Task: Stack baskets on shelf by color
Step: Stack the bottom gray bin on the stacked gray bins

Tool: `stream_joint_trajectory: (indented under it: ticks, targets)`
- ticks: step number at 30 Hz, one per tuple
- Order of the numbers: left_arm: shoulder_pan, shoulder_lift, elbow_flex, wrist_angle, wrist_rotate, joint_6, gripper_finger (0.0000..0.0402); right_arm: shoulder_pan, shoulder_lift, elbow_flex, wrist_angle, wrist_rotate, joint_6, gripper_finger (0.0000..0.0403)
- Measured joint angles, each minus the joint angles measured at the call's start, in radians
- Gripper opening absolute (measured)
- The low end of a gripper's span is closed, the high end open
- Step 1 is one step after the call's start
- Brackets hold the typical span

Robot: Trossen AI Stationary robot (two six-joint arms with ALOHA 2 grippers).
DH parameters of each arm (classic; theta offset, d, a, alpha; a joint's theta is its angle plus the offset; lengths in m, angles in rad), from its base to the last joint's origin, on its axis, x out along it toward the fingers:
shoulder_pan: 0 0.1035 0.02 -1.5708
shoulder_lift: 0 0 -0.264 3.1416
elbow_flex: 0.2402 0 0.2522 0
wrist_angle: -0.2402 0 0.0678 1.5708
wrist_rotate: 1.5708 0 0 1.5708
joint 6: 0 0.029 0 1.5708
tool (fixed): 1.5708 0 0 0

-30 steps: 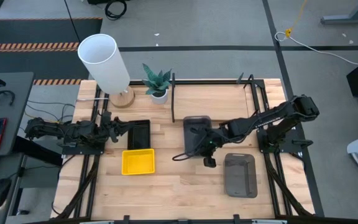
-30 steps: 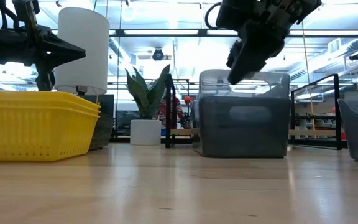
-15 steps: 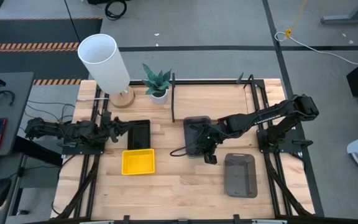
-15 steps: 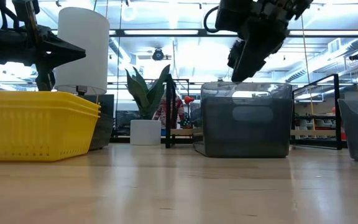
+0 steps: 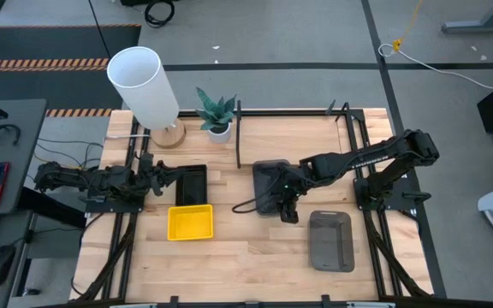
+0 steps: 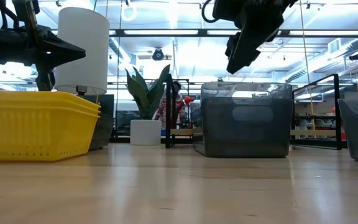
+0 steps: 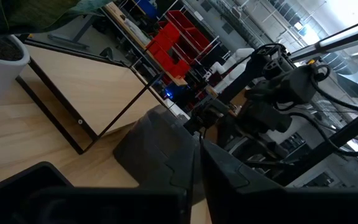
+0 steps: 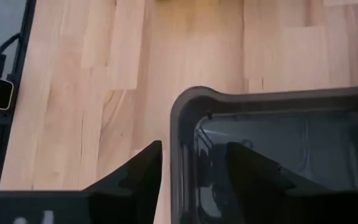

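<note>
A dark grey basket [image 5: 268,175] [image 6: 246,121] rests on its base on the table, just on the near side of the shelf [image 5: 239,137]. My right gripper [image 5: 288,205] [image 6: 238,59] hovers open above that basket's near corner. In the right wrist view the right gripper [image 8: 191,168] has one finger outside the rim [image 8: 182,124] and one over the inside, clear of it. Another grey basket [image 5: 330,241] lies nearer the right side. A yellow stack [image 5: 189,222] [image 6: 33,124] and a black basket [image 5: 192,181] sit left of centre. My left gripper [image 5: 159,175] [image 7: 194,174] waits shut beside the black basket.
A white cylindrical lamp [image 5: 144,81] and a potted plant [image 5: 216,111] stand at the table's far left. The shelf's black bars [image 5: 349,128] frame the far middle of the table. Bare wood lies along the near edge. A person [image 6: 169,109] shows in the room beyond.
My right gripper has risen off the grey basket and shifted a little toward the table's far side. In the low view the basket's top edge stood higher a second ago and has since dropped level.
</note>
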Motion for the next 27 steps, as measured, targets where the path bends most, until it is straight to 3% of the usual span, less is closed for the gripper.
stream_joint_trajectory:
  ticks: [17, 27]
  targets:
    - [0.0, 0.0, 0.0, 0.0, 0.0, 0.0, 0.0028, 0.0, -0.005, 0.001, -0.037, -0.041, -0.003, 0.0211]
    - [0.0, 0.0, 0.0, 0.0, 0.0, 0.0, 0.0034, 0.0, -0.006, 0.136, -0.225, -0.034, -0.057, 0.0236]
